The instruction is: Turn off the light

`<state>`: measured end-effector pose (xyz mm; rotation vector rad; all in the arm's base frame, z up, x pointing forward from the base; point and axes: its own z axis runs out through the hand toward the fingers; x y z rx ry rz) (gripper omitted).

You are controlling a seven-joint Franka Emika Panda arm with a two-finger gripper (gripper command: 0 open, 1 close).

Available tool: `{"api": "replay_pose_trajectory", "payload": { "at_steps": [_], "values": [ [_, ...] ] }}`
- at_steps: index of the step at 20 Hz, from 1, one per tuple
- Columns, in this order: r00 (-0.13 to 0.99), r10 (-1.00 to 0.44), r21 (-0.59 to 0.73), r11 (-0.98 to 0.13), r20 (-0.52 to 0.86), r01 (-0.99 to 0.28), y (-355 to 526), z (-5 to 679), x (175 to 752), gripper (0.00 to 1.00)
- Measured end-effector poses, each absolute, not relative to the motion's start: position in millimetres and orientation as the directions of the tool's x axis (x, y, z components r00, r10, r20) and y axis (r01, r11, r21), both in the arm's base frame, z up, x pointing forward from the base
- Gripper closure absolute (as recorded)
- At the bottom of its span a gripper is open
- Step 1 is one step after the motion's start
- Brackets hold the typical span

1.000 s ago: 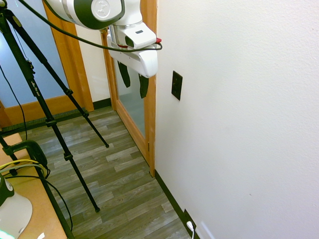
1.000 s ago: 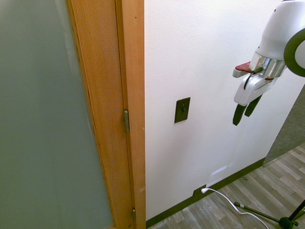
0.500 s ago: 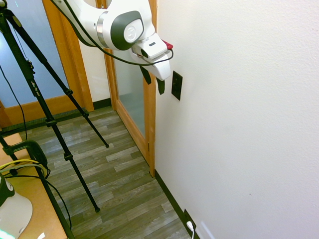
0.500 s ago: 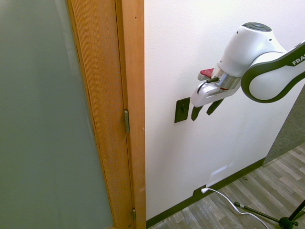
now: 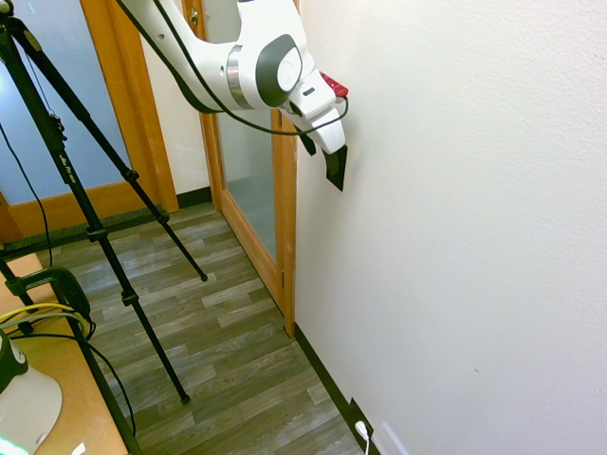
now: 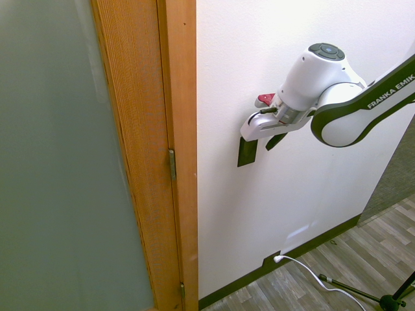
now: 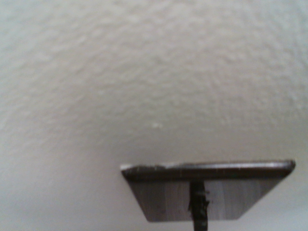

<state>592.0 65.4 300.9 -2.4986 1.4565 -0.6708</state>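
One black switch (image 6: 246,153) sits flat on the white wall (image 6: 311,194), an upright rectangular plate with its long axis vertical and its face turned out into the room. It hangs just past the wooden door frame (image 6: 176,129), well above the dark baseboard (image 6: 305,249).

The gripper (image 6: 262,139) is right at the plate, covering its upper part in both exterior views, so only the lower half of the switch (image 5: 335,173) shows beneath the white gripper (image 5: 322,147) body. One dark finger (image 6: 275,140) angles down just beside the plate on the side away from the door frame; the other is hidden; the fingers are spread, but whether they touch the switch cannot be told.

From the wrist, the plate (image 7: 207,192) appears edge-on and close: a thin dark slab with a glossy rim and a small toggle standing out from its middle, against blurred, bumpy, matte wall paint (image 7: 144,86). The door frame is warm grained wood around frosted glass (image 6: 58,162). The floor (image 5: 218,341) is grey plank
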Motion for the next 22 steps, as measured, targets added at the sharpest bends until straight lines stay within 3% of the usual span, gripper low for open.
{"api": "replay_pose_trajectory", "payload": {
  "at_steps": [22],
  "values": [
    [0.353,-0.876,-0.413,-0.47,0.33,-0.78,75,293,595,1.0]
  ]
}}
